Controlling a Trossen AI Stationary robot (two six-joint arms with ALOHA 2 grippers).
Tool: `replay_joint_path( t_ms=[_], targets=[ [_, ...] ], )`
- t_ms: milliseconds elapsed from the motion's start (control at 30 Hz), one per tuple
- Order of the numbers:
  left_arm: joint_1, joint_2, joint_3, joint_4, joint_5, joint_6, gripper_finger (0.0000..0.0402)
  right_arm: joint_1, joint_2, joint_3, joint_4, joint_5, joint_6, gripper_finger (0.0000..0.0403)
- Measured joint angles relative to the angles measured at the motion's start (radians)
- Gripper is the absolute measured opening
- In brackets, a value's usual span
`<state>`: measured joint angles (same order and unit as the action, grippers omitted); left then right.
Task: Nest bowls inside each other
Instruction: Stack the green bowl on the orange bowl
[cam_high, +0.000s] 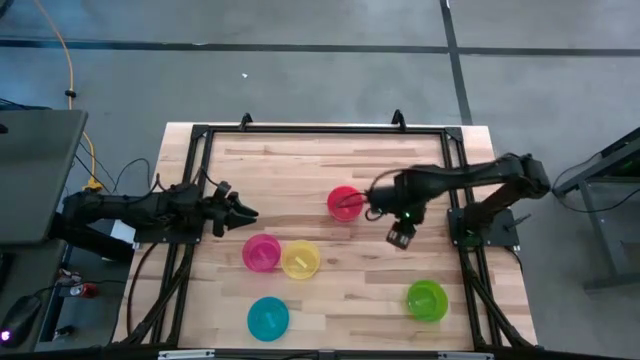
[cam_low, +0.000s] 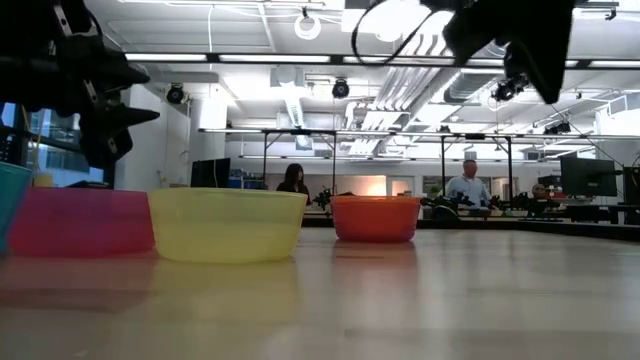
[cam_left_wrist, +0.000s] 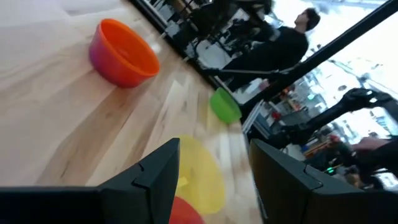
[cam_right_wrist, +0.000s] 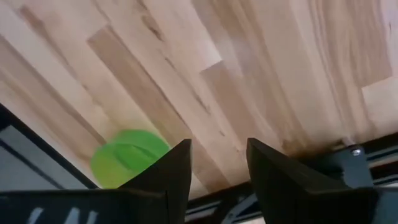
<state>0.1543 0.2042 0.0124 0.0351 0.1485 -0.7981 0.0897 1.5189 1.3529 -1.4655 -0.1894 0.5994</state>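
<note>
Orange bowl (cam_high: 344, 202) sits at table centre, a little toward 12 o'clock; in the left wrist view its outside shows purplish, and whether it is a single bowl or nested with a purple one I cannot tell for sure. No separate purple bowl visible anywhere.

Pink bowl (cam_high: 261, 252) and yellow bowl (cam_high: 300, 259) lie touching or nearly so, at about 7 o'clock from the orange. Blue bowl (cam_high: 268, 318) is at 6 o'clock from the pink, near the front edge. Green bowl (cam_high: 427, 300) stands well apart at 4 o'clock from the orange.

Right gripper (cam_high: 401, 236) hangs above bare table (cam_high: 330, 160) at about 4 o'clock from the orange bowl, fingers parted, nothing between them; its wrist view shows wood and the green bowl (cam_right_wrist: 127, 157) beyond.

Left gripper (cam_high: 240, 213) waits at the table's 9 o'clock side, fingers spread and empty, just at 10 o'clock from the pink bowl. Yellow (cam_left_wrist: 199, 174) and green (cam_left_wrist: 225, 104) lie ahead of it.

Step in hand, as I judge it: between picks, no nest made yet, all five bowls loose.

Next move calls for: pick a loose bowl by the rim (green is the natural one for the right arm), lift clear, centre over the orange and lower level so it seats.
</note>
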Motion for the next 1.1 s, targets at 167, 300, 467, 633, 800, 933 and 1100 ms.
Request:
replay_joint_path(
  t_ms=[167,300,467,633,800,933,1100],
  targets=[
    [0.000,0.012,0.000,0.002,-0.003,0.039,0.0184,0.151,-0.033,0.000,0.008,0.038,0.136,0.0145],
    [0.001,0.012,0.000,0.002,-0.003,0.056,0.0184,0.271,-0.041,-0.032,0.032,0.062,0.195,0.0145],
    [0.001,0.012,0.000,0.006,-0.003,0.058,0.0184,0.422,-0.042,-0.129,0.084,-0.018,0.243,0.0145],
    [0.001,0.012,0.000,0.008,-0.003,0.040,0.0184,0.541,-0.042,-0.197,0.127,-0.058,0.313,0.0144],
    [0.001,0.012,0.000,0.016,-0.003,0.024,0.0184,0.631,-0.042,-0.259,0.318,-0.047,0.373,0.0144],
    [0.001,0.012,0.000,0.016,-0.004,0.015,0.0184,0.680,-0.042,-0.328,0.406,-0.047,0.486,0.0144],
    [0.001,0.012,0.000,0.016,-0.012,0.005,0.0184,0.730,-0.074,-0.423,0.482,-0.046,0.639,0.0144]
  ],
)
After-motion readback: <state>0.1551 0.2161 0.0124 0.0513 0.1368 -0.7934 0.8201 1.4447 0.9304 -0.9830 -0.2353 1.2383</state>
